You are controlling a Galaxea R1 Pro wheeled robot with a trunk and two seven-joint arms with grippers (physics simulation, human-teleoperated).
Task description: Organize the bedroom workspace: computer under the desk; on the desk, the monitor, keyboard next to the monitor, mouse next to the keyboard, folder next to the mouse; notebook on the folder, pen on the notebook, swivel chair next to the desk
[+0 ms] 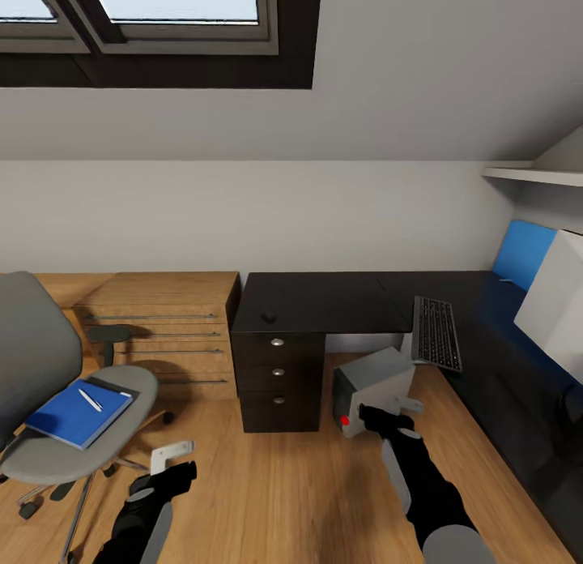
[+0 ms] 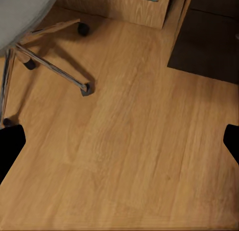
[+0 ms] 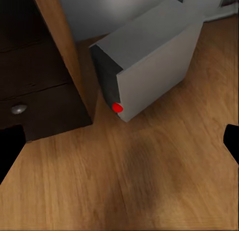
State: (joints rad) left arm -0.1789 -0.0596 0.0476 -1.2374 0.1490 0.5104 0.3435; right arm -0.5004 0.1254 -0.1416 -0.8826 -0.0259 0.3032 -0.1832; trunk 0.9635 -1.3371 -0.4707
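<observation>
- Head view: the computer (image 1: 374, 388) is seen on the floor (image 1: 283, 483) just beside the desk (image 1: 324, 302), at its drawer side, presumably to be pushed into the opening beneath.
- The right gripper (image 1: 393, 410) is held short of the computer's near face, fingers spread, nothing pinched.
- The left gripper (image 1: 171, 457) hangs spread and empty near the swivel chair (image 1: 77, 434), whose seat carries the folder (image 1: 77, 412) and pen (image 1: 90, 399).
- The keyboard (image 1: 436, 333) lies on the desk's right-hand section.

head: high, facing desk (image 1: 324, 301) | wrists: close, downward at floor (image 2: 139, 141) | shared: computer (image 1: 374, 386), swivel chair (image 1: 73, 434)
</observation>
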